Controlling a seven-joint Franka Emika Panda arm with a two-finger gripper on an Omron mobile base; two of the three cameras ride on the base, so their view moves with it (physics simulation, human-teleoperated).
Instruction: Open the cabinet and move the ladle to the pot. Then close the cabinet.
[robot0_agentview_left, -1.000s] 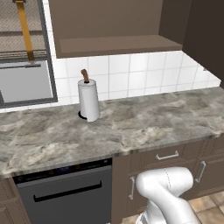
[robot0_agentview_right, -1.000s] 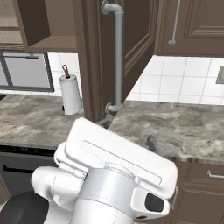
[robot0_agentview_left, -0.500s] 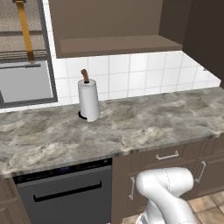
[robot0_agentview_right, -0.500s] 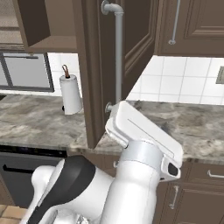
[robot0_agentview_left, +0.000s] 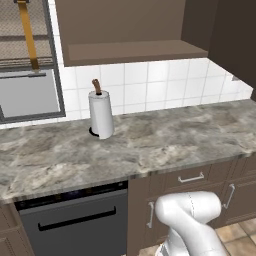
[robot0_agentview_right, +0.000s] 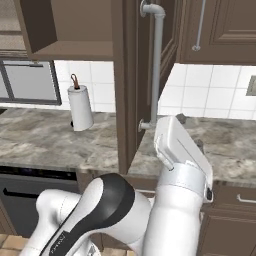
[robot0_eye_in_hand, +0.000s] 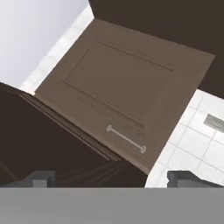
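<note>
Gripper spread wide, its two dark fingertips far apart with nothing between them. The hand view looks up past them at a raised-panel door with a silver bar handle. White wall tile lies beside and below that door. Judging by the tile, this is the closed door next to the open one, so the hand is tipped upward, not aimed at a shelf.

The arm rises from the base in a tight fold. Its last white link slants up and back toward the lower end of the open door's handle, close to it but apparently not touching.

The cabinet hangs above the surface. One door is swung out edge-on toward the robot, and its long vertical handle is in plain sight. The lighter brown interior and its bottom shelf look bare in the part on show. Where the ladle lies I cannot tell; probably higher inside, or off to one side.

A slim ladle should be light and stiff, but smooth and prone to rolling or pivoting in a two-finger pinch. The best hold is likely across the thin handle, near the scoop end where the weight sits, so it hangs steady on the way to the pot.

A paper-towel roll stands on the surface against the tile, well apart from the arm.
</note>
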